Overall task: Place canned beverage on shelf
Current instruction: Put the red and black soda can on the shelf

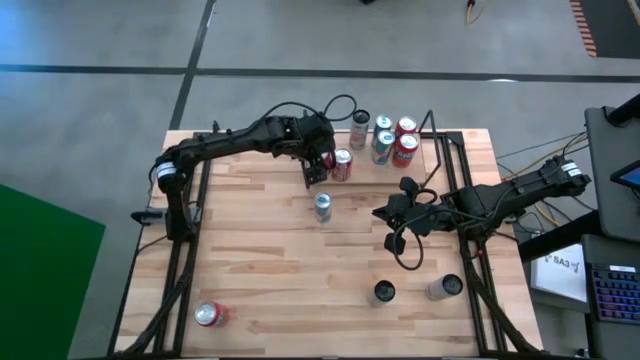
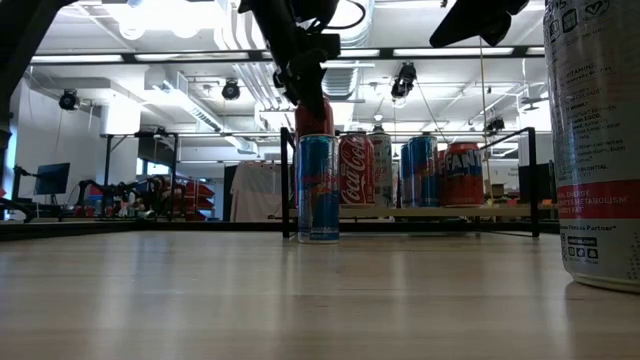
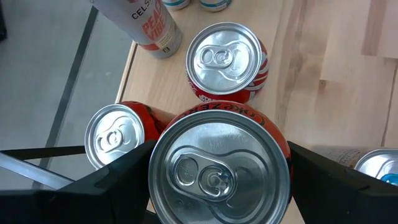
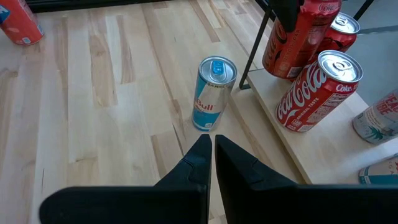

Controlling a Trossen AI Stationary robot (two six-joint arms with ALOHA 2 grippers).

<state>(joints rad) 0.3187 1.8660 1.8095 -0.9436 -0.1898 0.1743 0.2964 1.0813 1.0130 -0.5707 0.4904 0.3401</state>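
My left gripper (image 1: 318,165) is shut on a red cola can (image 3: 217,168) over the left end of the shelf (image 1: 432,165), a light board in a black frame at the table's far right. Several cans stand on the shelf, among them a red cola can (image 4: 317,93) and a white can (image 3: 143,25). A blue can (image 1: 322,207) stands upright on the tabletop in front of the shelf. My right gripper (image 4: 211,149) hovers shut over the table's right half, pointing at the blue can. My left gripper pinches the red can's side wall just below its top rim (image 3: 155,186), one finger (image 3: 115,180) on each side. The fingers slant down from the table's left. The can hangs upright with its top up; the blue can hides its bottom in the low view.
Two dark-topped cans (image 1: 384,292) (image 1: 443,288) stand near the table's front right. A red can (image 1: 210,315) stands upright at the front left. The shelf's black posts (image 4: 261,43) rise beside the held can. Bare planks fill the table's middle and left.
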